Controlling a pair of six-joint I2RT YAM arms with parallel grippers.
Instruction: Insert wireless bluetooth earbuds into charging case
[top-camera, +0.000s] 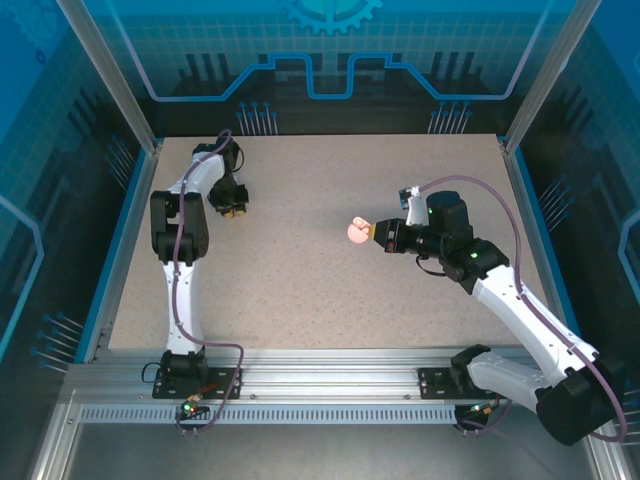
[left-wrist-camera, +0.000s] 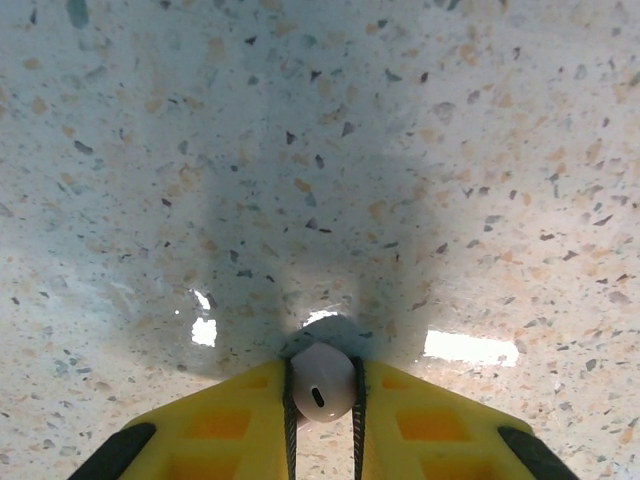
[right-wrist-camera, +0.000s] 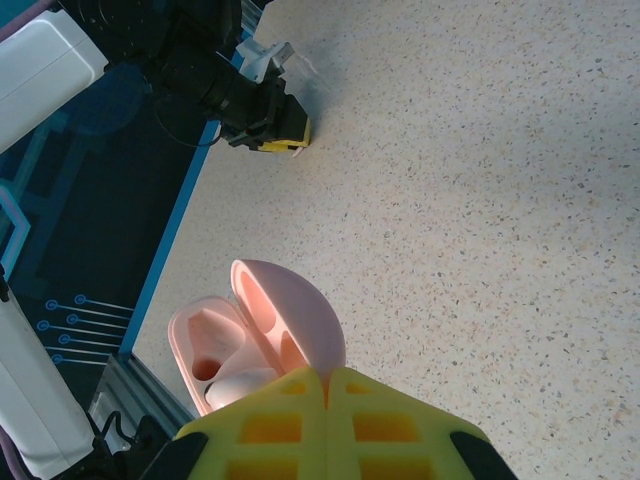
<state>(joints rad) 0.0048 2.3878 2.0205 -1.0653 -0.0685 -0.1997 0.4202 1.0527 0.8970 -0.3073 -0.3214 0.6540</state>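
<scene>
A small pale white stemmed earbud (left-wrist-camera: 320, 378) is pinched between the yellow fingers of my left tool (left-wrist-camera: 322, 398), close over the speckled bench (left-wrist-camera: 450, 150) toward its far left. My right tool (right-wrist-camera: 326, 385) grips the open round pink charging case (right-wrist-camera: 285, 320), right of the bench's middle.

Open pink charging case (right-wrist-camera: 290, 310), pale earbud (right-wrist-camera: 236, 384) inside, at tips of yellow fingers (right-wrist-camera: 400, 432).

Bright overhead light, glare patches, soft shadow under left claw (left-wrist-camera: 322, 398).
</scene>
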